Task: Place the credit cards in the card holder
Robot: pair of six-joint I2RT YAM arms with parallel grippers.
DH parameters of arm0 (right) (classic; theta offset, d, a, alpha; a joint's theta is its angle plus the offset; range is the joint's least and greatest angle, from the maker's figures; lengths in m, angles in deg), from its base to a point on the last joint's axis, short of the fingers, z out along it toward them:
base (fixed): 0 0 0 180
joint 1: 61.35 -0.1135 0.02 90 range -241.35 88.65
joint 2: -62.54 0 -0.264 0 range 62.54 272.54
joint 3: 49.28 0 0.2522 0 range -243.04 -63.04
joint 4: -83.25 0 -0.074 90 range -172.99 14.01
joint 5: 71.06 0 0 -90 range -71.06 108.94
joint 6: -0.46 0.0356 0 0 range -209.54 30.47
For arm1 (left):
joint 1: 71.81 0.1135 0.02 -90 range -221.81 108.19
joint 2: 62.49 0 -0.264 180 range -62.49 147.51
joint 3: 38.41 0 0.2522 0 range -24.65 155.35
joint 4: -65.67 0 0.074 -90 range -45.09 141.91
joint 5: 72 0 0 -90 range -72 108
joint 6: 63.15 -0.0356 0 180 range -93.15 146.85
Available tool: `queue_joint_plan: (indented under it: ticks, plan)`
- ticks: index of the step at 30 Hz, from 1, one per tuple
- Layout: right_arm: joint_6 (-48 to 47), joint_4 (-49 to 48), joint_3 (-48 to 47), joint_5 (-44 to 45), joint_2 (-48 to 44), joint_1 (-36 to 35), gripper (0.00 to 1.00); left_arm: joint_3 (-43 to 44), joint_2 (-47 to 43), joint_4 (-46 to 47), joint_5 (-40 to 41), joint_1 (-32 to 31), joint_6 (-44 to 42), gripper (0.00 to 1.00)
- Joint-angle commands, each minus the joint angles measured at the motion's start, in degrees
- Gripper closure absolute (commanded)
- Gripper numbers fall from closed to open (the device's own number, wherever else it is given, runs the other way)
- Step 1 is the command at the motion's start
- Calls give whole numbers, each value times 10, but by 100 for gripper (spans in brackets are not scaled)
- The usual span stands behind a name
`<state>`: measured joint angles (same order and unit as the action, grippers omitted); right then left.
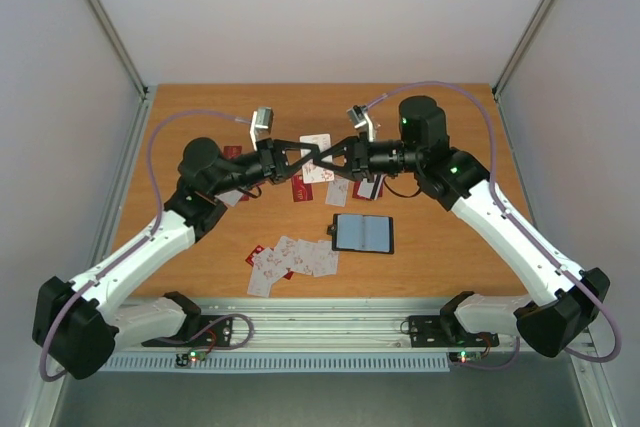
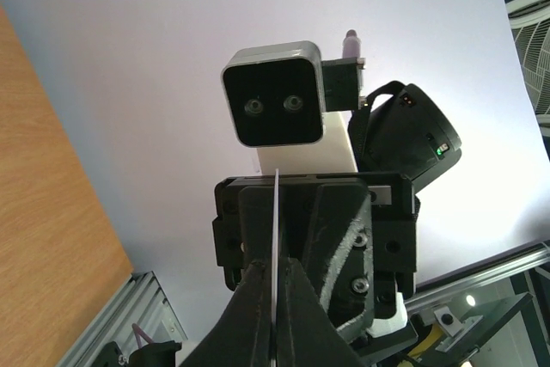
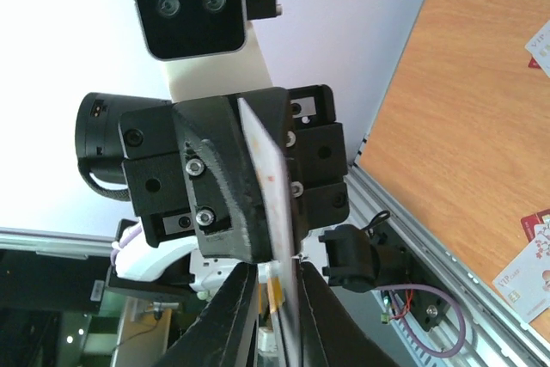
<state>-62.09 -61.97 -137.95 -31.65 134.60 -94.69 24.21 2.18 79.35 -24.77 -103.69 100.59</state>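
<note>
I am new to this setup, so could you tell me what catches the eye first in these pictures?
The left gripper and right gripper meet tip to tip above the middle of the table, the left pinching one credit card held roughly flat between them and the right closing on it. Nearer the arm bases the card holder lies open, with loose cards scattered to its left.

Tabletop (image 1: 430,267): warm orange-brown wood grain, matte.
Back wall (image 1: 320,7): plain pale panel, white with a lilac cast.
Side walls (image 1: 50,97): same pale panels, left and right.
Corner posts (image 1: 105,22): slim grey metal at both back corners.
Near edge: silver aluminium rail (image 1: 330,322).
Light: soft, even, only faint shadows.
</note>
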Motion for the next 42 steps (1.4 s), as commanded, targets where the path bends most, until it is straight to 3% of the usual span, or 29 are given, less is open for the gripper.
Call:
queue_joint_plan:
  ticks: [1,8,14,19,28,30,33,38,42]
  plan:
    - [11,-18,3,-5,-10,15,88,20,5,39,-3,0,-2,100]
    - [21,-31,6,-33,-11,24,86,26,19,49,-9,0,1,100]
    - [28,-32,11,-38,-14,32,98,26,29,62,-11,0,8,100]
    - [20,0,16,-29,-22,38,99,28,48,72,-9,-1,12,99]
    - [-79,214,4,52,-47,88,99,26,105,70,-26,-3,3,65]
    - [-112,269,-2,73,-47,100,99,25,114,33,-36,-3,-28,61]
    - [-147,333,-1,107,-48,125,99,38,123,-94,-40,-3,-91,58]
    - [-189,388,43,128,-53,181,99,88,150,-391,10,-5,-317,58]
    - [-223,389,90,121,-36,190,99,98,188,-508,44,-6,-425,62]
